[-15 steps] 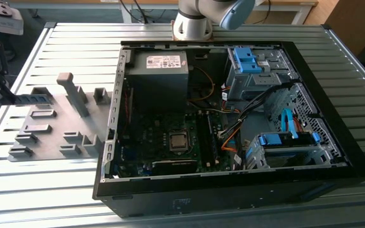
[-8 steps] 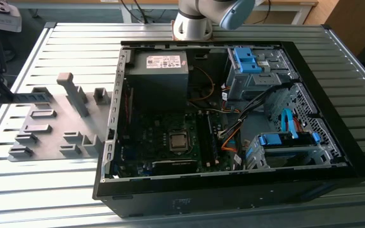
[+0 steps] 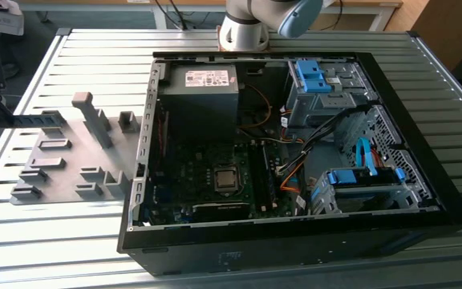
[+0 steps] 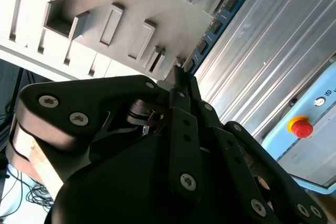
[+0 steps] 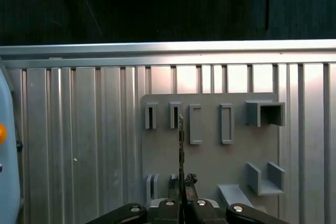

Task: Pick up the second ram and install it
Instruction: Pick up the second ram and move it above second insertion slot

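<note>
The second ram (image 4: 216, 23) is a thin blue strip with small black chips, and my gripper (image 4: 181, 74) is shut on one end of it. In the exterior view the ram (image 3: 40, 118) hangs level over the far-left part of the grey holder plate (image 3: 62, 174), with the gripper (image 3: 2, 118) at the picture's left edge. In the first wrist view the ram (image 5: 180, 145) shows edge-on as a thin line rising from the gripper (image 5: 182, 195) over the plate (image 5: 210, 166). The open PC case (image 3: 295, 241) lies to the exterior view's right, its motherboard (image 3: 215, 180) exposed.
Grey holder blocks (image 3: 94, 120) stand up from the plate, one of them tall. The arm's base (image 3: 243, 30) is behind the case. Cables and blue drive bays (image 3: 360, 180) fill the case's right side. A red stop button (image 4: 300, 128) sits beyond the slatted table (image 3: 70, 241).
</note>
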Motion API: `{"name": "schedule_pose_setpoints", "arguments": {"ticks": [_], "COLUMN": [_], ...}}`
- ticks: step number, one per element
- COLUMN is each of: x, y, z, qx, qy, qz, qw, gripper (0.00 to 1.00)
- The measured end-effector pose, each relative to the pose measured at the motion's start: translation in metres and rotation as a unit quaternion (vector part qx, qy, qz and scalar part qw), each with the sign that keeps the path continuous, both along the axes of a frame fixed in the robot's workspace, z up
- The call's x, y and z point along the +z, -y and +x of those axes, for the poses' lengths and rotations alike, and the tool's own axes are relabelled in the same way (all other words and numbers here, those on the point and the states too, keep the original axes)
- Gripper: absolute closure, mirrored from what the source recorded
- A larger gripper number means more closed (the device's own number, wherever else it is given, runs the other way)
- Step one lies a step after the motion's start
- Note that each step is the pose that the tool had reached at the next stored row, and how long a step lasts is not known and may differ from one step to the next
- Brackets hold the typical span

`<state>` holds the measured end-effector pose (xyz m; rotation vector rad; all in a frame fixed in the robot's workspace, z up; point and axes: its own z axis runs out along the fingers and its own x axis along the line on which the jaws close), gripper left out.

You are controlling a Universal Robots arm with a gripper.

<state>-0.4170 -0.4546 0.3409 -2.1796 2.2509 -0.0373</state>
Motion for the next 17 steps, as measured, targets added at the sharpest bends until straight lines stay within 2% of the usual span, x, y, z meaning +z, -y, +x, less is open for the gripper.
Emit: {"name": "schedule_pose_setpoints", "arguments": {"ticks": [17], "x": [0.0107], "y": [0.0000], "z": [0.000], "qx": [0.000], "qy": [-0.0001], "qz": [0.0000], "qw": [1.0000], "gripper": [0.86]}}
